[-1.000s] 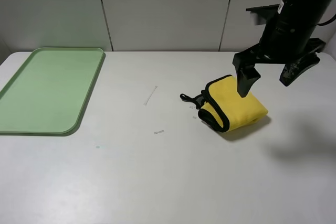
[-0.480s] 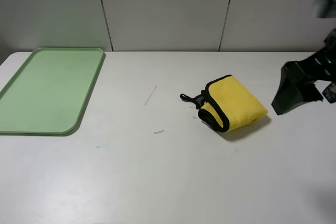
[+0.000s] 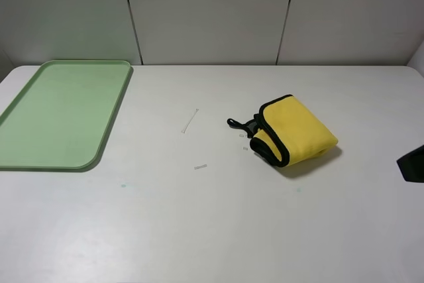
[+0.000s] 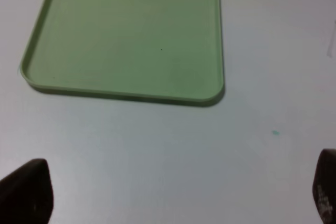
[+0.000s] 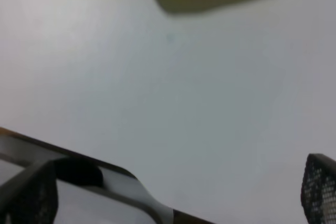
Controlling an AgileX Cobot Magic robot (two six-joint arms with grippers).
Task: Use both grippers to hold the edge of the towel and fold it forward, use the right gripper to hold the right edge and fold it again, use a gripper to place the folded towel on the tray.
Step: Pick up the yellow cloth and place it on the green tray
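The towel [image 3: 298,137] lies on the counter [image 3: 212,230] as a small thick bundle, a little to the right of the middle. Its black piping [image 3: 273,152] curls along the left side and its little loop [image 3: 233,123] sticks out toward the tray [image 3: 40,157]. To me both folds look finished, though the bundle is rather puffy and not very flat. What is left, I think, is the last step, because the towel is well apart from the tray and must be carried across the counter and laid inside it. The left pincer [image 4: 176,192] hangs high up, well back in front of the tray; its two fingers stand wide apart and touch nothing. The right pincer [image 5: 173,192] is also fully apart and empty. It hovers above the counter near its front edge, some way from the towel, and only a dark corner of it shows at the right border of the high view. So no pincer has any hold on the towel at this moment.
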